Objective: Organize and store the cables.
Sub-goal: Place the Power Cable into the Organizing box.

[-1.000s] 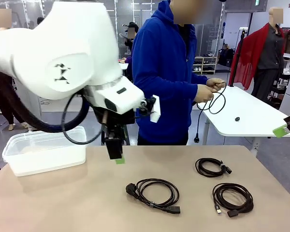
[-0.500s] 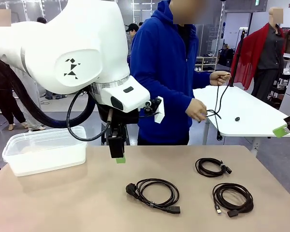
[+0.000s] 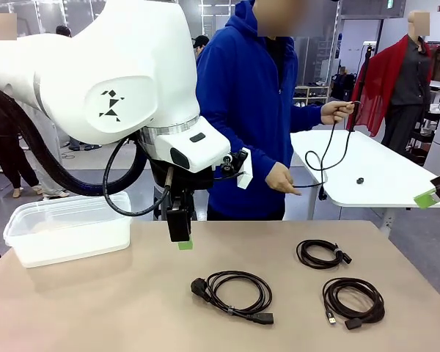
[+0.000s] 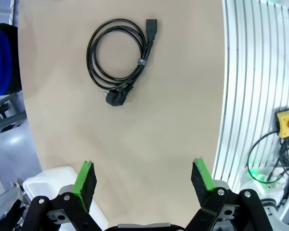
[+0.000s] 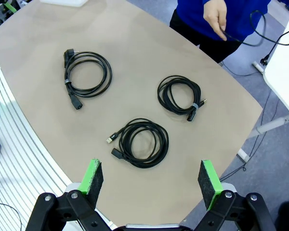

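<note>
**Beige worktop (image 3: 95,308) carried three coiled cables (image 3: 200,287)**

Front view: they lay right of centre; the left gripper (image 3: 180,238) hung above the worktop near its far edge. Left wrist view: that gripper (image 4: 143,166) gaped wide, empty, one coil (image 4: 116,97) ahead. Right wrist view: the right gripper (image 5: 149,166) stood wide, empty, high above all three.

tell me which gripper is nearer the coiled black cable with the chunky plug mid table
Left. The left gripper hangs over the table just left of that cable; the right gripper is out by the table's right edge.
</note>
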`<move>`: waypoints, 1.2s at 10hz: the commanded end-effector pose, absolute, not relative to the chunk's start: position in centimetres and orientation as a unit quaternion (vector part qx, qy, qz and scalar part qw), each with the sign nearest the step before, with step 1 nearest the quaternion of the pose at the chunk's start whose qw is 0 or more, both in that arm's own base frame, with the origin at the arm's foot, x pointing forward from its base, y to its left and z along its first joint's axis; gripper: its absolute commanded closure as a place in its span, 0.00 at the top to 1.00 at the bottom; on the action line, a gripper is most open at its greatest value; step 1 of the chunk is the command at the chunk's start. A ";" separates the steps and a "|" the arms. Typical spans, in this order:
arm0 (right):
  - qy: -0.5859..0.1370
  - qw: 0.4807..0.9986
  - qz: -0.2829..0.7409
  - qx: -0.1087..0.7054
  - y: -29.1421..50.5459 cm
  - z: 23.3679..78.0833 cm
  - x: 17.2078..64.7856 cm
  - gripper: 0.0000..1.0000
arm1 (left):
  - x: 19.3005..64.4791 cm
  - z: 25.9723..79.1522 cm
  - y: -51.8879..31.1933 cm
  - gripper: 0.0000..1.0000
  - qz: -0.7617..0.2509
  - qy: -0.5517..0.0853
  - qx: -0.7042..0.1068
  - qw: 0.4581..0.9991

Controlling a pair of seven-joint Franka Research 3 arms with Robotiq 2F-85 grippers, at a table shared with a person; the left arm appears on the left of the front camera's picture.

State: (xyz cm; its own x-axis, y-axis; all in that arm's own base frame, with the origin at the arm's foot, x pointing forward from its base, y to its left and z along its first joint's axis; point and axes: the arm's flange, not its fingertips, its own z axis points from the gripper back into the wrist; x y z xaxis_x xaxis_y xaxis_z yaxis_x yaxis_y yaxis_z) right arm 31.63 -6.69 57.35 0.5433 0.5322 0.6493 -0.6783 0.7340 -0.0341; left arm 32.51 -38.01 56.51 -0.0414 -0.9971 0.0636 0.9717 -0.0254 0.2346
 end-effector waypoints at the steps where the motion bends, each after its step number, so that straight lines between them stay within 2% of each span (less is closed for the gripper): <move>1: -0.329 0.870 0.350 0.112 -6.8 57.3 31.6 1.00 | 32.5 56.3 -38.2 1.00 -0.715 -0.113 0.053 0.688; 4: -0.329 0.870 0.350 0.112 -6.8 57.3 31.6 1.00 | 32.5 56.5 -38.0 1.00 -0.714 -0.107 0.059 0.690; 5: -0.329 0.870 0.350 0.112 -6.8 57.3 31.6 1.00 | 34.4 54.9 -37.7 1.00 -0.716 -0.093 0.037 0.690; 7: -0.329 0.870 0.350 0.112 -6.8 57.3 31.6 1.00 | 34.8 53.3 -37.1 1.00 -0.727 -0.119 0.008 0.676; 12: -0.329 0.870 0.350 0.112 -6.8 57.3 31.6 1.00 | 36.5 50.9 -39.2 1.00 -0.739 -0.098 0.003 0.667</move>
